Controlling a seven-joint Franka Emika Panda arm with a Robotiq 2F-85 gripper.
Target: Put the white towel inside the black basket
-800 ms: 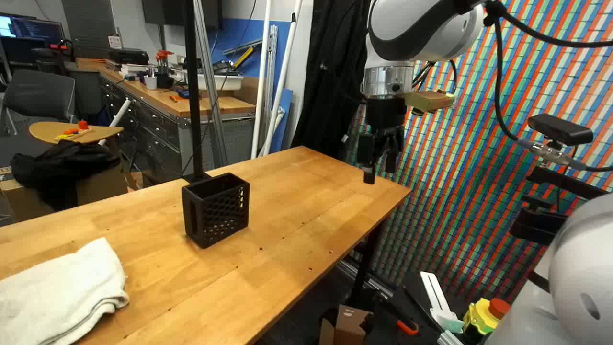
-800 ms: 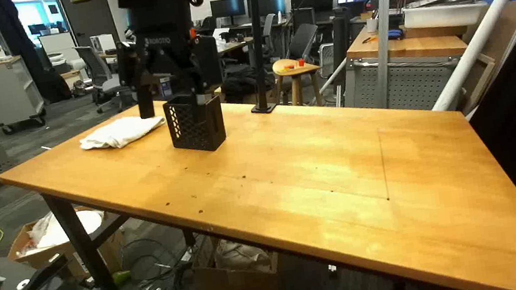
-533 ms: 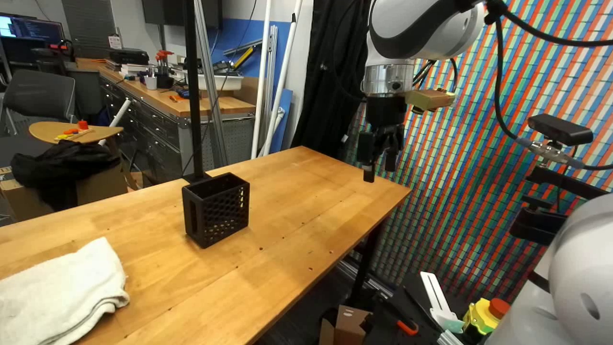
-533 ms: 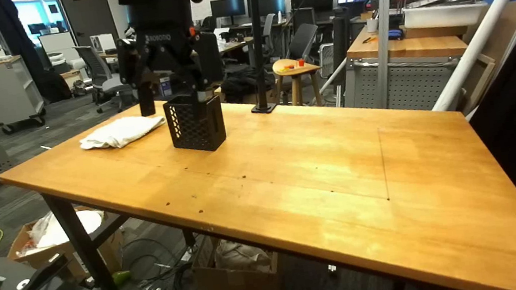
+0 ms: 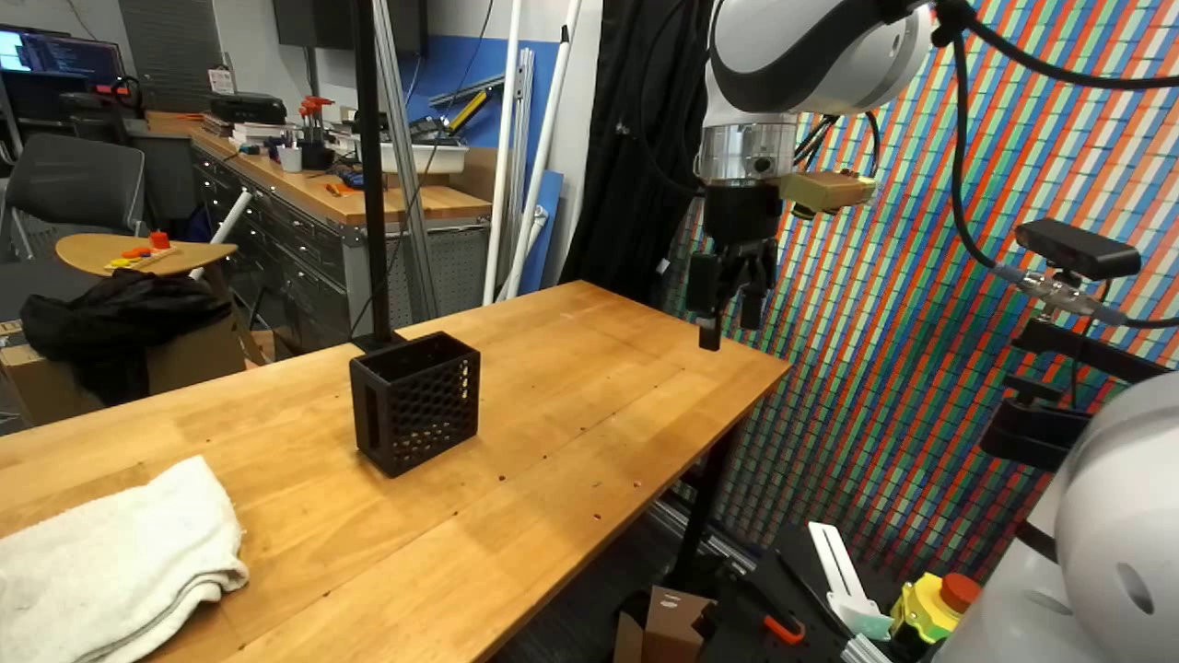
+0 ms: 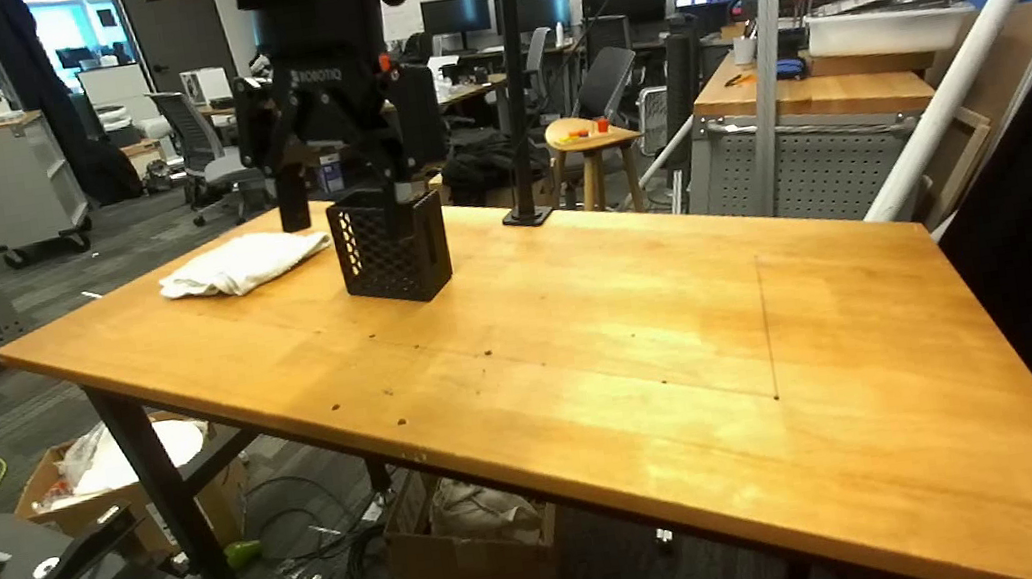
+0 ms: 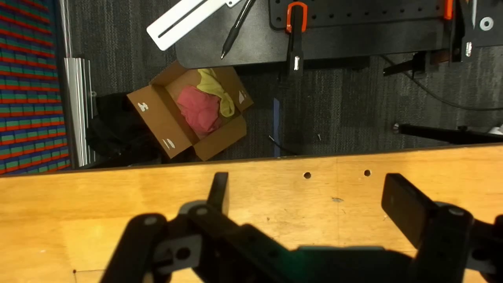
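Note:
The white towel (image 5: 120, 562) lies folded flat on the wooden table, and it also shows in an exterior view (image 6: 242, 263). The black basket (image 5: 428, 410) stands upright on the table beside the towel, and it also shows in an exterior view (image 6: 396, 264). My gripper (image 5: 730, 331) hangs above the table, well apart from both. In an exterior view the gripper (image 6: 350, 216) overlaps the basket's top edge only by line of sight. In the wrist view the fingers (image 7: 306, 190) are wide apart with nothing between them. Towel and basket are out of the wrist view.
A black upright post (image 5: 373, 184) stands at the table's edge behind the basket. The table (image 7: 275, 196) has its edge just beyond the fingertips in the wrist view. An open cardboard box (image 7: 165, 118) with cloths sits on the floor below.
My gripper has stayed at the same height since the earliest frames. The towel and the basket have not moved.

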